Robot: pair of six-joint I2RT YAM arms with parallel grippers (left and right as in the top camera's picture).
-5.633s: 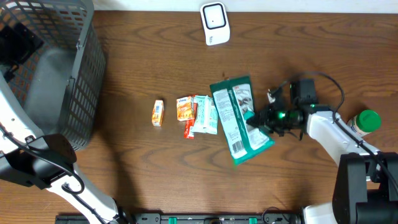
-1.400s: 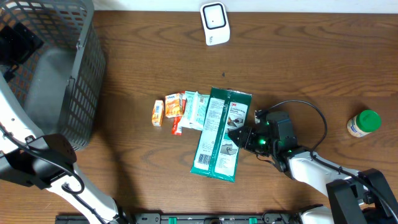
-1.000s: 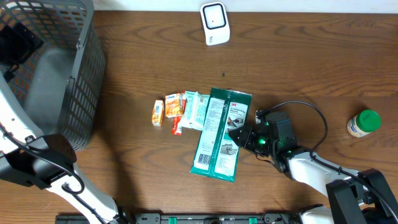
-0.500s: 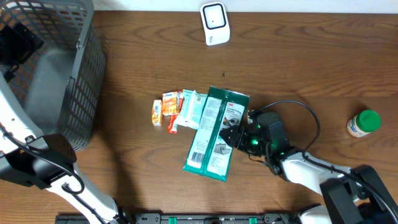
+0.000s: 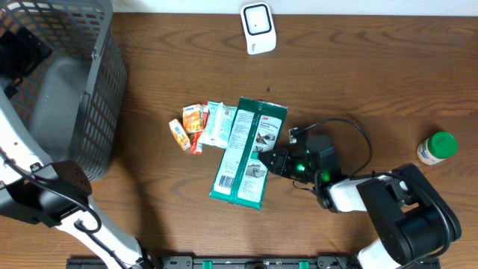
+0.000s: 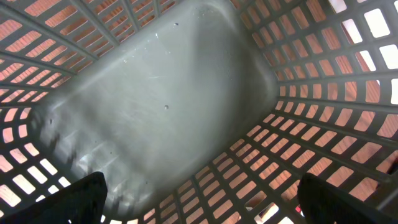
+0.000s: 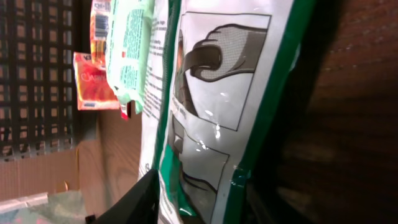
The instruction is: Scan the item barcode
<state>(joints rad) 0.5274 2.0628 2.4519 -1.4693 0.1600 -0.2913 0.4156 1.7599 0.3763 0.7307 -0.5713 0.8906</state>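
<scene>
Overhead view: the basket (image 5: 67, 82) encloses the left gripper (image 6: 199, 202), jaws spread wide; the green package (image 5: 246, 153) has slid left near table centre, shoving the snack packets (image 5: 196, 123) along; the right gripper (image 5: 274, 160) straddles its right edge, pinch undeterminable; the scanner (image 5: 258, 28) stands well apart, so scanning is probably not yet begun.

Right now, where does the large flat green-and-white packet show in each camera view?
Overhead: the large flat green-and-white packet lies near the middle of the table.
Left wrist: not in it; only the inside of the grey mesh basket shows.
Right wrist: the packet fills the middle, close up.
Shared landmark: the basket, at upper left overhead and at far left in the right wrist view.
</scene>
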